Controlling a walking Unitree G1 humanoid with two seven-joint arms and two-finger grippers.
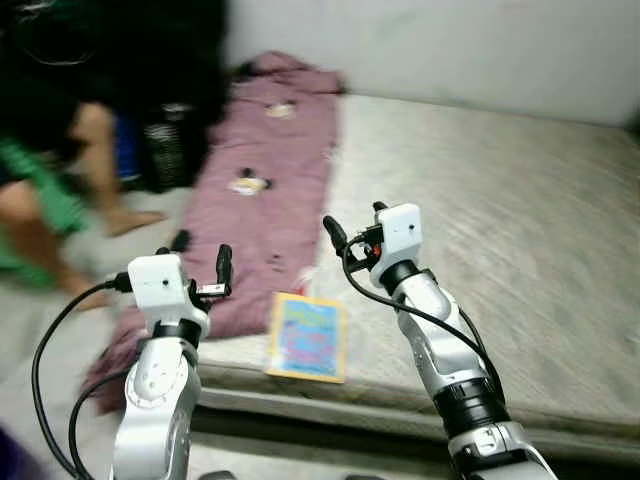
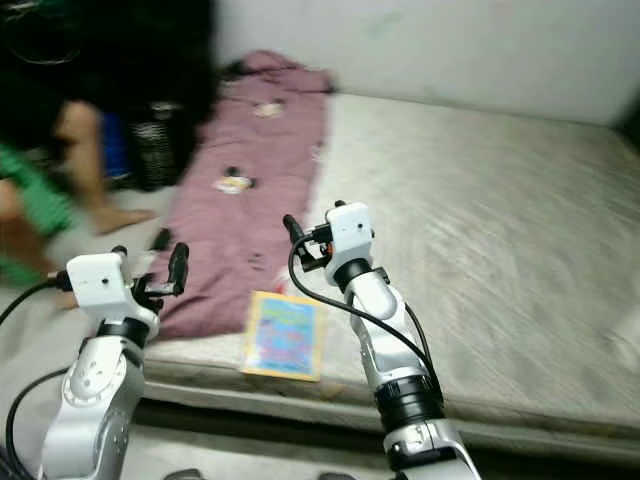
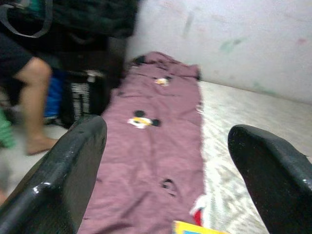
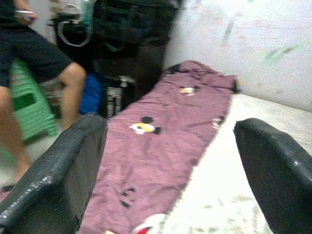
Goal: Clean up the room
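Item 1: book (image 1: 308, 337), flat at mattress (image 1: 520, 250) front edge, touching purple blanket (image 1: 270, 190). Left gripper (image 1: 205, 270), right gripper (image 1: 350, 240): both spread, empty, hovering. Advice: descend squarely, pinch book's near edge.

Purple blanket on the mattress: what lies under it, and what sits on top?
The purple blanket lies flat along the mattress's left side, its near end spilling off the edge. A colourful book beside it rests one corner on it. Whatever lies beneath is covered.
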